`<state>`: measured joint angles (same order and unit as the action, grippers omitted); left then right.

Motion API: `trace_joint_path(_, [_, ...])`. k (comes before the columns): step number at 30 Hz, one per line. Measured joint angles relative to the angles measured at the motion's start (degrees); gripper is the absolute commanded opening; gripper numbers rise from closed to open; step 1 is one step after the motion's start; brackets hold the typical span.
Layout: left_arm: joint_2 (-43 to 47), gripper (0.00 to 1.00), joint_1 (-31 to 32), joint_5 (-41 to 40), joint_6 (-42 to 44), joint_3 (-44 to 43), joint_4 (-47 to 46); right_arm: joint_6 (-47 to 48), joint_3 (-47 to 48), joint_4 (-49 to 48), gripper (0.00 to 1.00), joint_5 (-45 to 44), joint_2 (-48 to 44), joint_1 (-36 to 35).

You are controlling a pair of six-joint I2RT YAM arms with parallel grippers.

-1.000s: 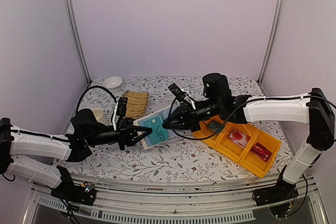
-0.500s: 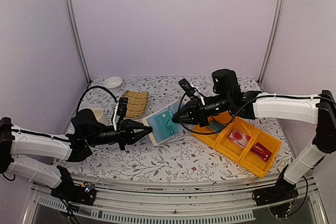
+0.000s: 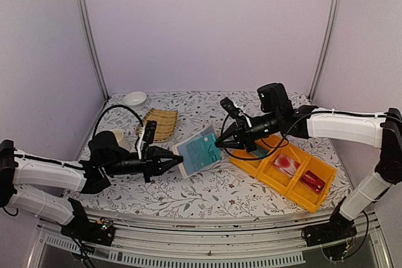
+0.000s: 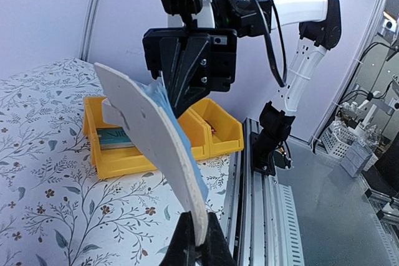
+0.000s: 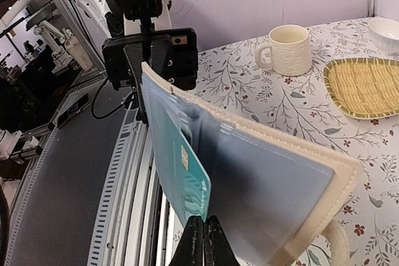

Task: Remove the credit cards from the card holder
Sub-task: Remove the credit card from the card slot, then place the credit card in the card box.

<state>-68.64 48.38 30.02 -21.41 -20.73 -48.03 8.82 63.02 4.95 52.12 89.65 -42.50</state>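
Card holder (image 3: 198, 155) rightward, teal card (image 5: 187, 185) inside

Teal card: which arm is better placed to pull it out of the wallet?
Right: the right pincer is shut on the teal card, while the left pincer holds the wallet by its edge.

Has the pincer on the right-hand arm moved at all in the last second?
Yes. The right gripper, shut on the teal card, has drawn back to the right in the top view, closer to the yellow tray, which stayed put.
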Motion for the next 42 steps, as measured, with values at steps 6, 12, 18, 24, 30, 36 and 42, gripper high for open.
trace_joint_path(6, [-0.1,0.0,0.0,0.5,0.0,0.9,-0.4,2.7,0.0,2.8,0.01,-0.8,-0.3,1.7])
trace_joint_path(12, [-0.8,0.0,-0.1,0.8,-0.5,1.6,-0.6,4.7,0.0,6.2,0.02,-2.0,-0.5,3.1])
trace_joint_path(18, [-1.2,0.0,-1.1,0.7,-0.5,2.3,0.1,6.2,0.1,9.2,0.01,-5.9,-3.3,7.1])
trace_joint_path(24, [-4.2,0.0,-3.1,-0.1,-0.9,4.1,0.5,9.4,3.2,17.8,0.02,-14.5,-3.7,9.0])
trace_joint_path(30, [-8.4,0.0,-5.0,-0.2,-1.2,5.6,-0.5,15.2,13.7,32.4,0.01,-29.9,-3.2,12.2])
trace_joint_path(36, [-10.5,0.0,-5.9,0.3,-1.0,5.9,-2.3,16.5,23.5,46.5,0.02,-39.9,3.8,12.9])
trace_joint_path(42, [-10.5,0.0,-6.3,0.9,-0.6,5.9,-2.6,15.6,22.8,54.8,0.02,-45.8,7.6,12.9])
